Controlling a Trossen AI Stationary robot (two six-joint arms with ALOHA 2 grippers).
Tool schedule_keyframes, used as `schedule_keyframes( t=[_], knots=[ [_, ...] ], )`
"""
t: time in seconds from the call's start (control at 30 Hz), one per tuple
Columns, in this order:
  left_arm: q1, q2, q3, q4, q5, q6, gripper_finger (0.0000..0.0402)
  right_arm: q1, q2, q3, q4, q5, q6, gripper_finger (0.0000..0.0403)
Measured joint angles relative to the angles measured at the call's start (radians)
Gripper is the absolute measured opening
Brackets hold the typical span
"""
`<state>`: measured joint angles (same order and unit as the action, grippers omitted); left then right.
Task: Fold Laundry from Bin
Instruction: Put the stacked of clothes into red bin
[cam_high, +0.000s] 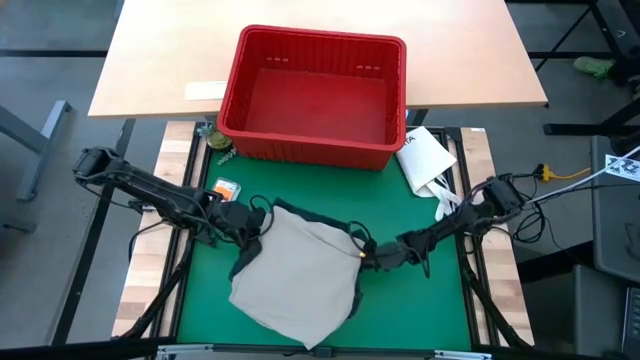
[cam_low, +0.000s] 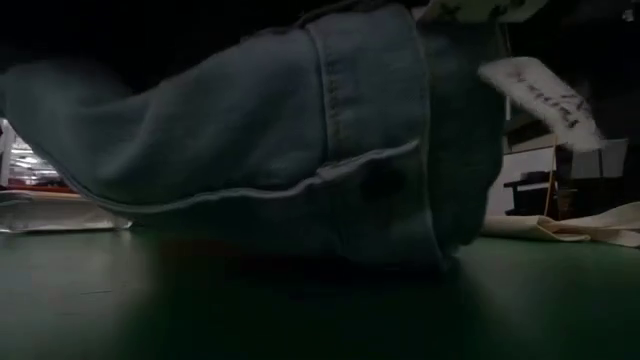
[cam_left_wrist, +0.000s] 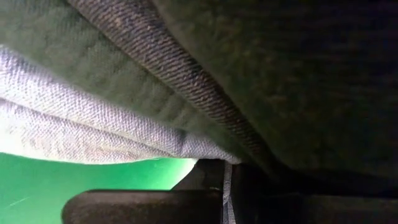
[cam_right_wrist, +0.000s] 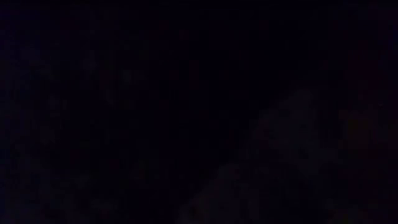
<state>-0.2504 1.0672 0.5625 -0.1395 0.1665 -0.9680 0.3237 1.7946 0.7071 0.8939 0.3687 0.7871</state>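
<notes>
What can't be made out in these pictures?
- Right wrist view: all black, nothing readable.
- High view: both end effector tips, left and right, hidden at the tan cloth garment's edges.
- Low view: table beyond blocked by denim-looking fabric.
- Red slotted plastic bin: looks empty.

There is one red bin (cam_high: 314, 95) on the far side. One garment (cam_high: 295, 275) of light grey-tan cloth lies on one green mat (cam_high: 420, 300). There are two dark arms, so two grippers: the left gripper (cam_high: 250, 224) and the right gripper (cam_high: 372, 256). One white packet (cam_high: 424, 156) and one small orange item (cam_high: 225, 188) are also there.
</notes>
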Motion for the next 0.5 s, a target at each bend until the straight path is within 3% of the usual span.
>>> schedule_keyframes(
  t=[0.5],
  knots=[
    [-0.02,-0.002,0.003,-0.158,-0.007,0.0,0.0005,-0.026,-0.006,0.001,-0.179,-0.159,-0.025,0.0003]
  ],
)
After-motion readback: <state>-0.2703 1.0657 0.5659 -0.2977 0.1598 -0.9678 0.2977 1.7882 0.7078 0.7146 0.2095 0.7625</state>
